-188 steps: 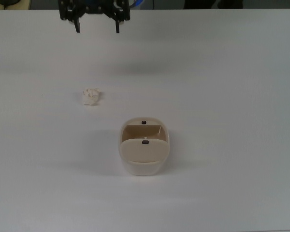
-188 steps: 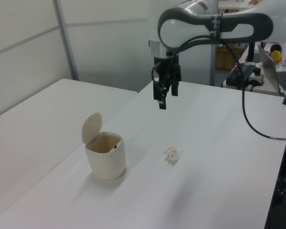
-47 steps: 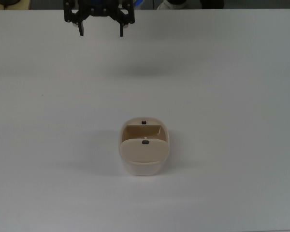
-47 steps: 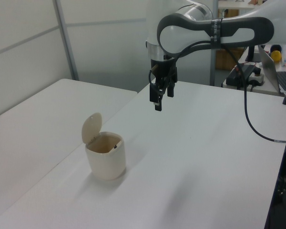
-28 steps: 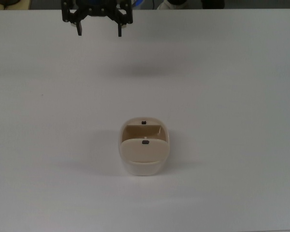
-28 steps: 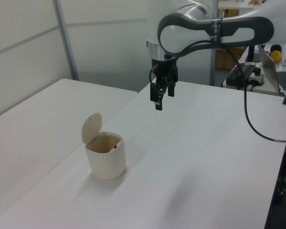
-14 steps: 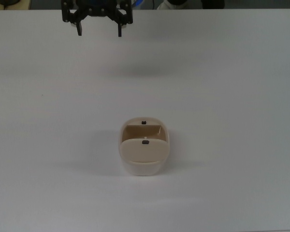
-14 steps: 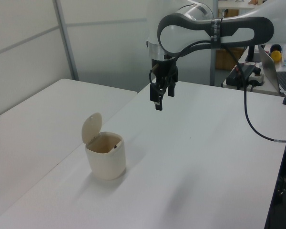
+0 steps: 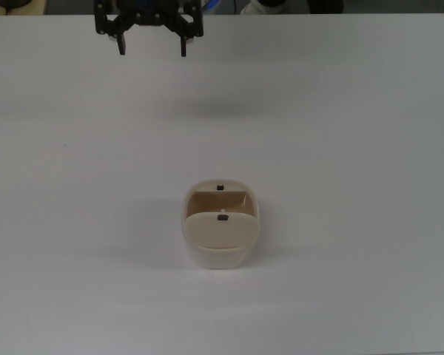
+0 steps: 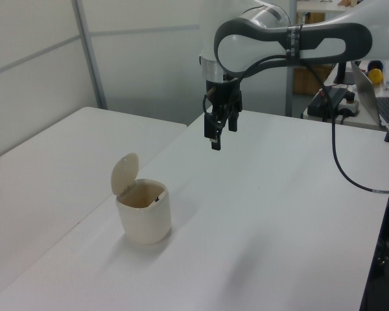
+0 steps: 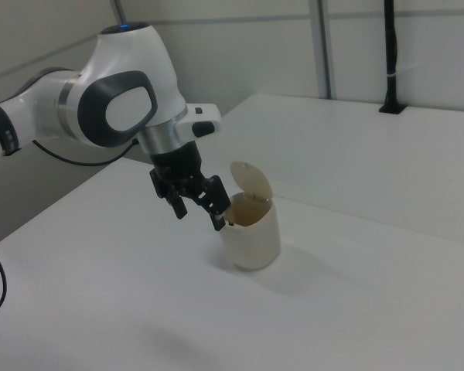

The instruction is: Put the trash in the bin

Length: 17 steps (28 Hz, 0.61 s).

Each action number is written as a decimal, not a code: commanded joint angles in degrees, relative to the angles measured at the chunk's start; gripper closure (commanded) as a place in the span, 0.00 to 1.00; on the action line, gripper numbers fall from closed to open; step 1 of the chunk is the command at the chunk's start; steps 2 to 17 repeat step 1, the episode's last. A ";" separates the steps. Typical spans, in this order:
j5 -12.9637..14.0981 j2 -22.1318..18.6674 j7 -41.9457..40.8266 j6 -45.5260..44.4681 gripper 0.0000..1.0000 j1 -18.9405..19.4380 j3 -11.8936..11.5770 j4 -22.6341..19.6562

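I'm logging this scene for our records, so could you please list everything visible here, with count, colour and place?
bin: one, beige, lid flipped up, standing near the middle of the table.
table: one, white, filling the top view.
trash: none visible on the table; the bin's inside is not clearly shown.
cable: one, black, hanging from the arm in the left view.
arm: one, white and grey, above the table.
gripper: one, black, open, empty, at the top view's upper edge.
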 commanded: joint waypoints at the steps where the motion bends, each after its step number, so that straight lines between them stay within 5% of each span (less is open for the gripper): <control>1: 0.13 -0.41 0.07 -1.13 0.00 0.31 -0.40 -0.46; 17: 0.13 -0.41 0.07 -1.13 0.00 0.31 -0.40 -0.46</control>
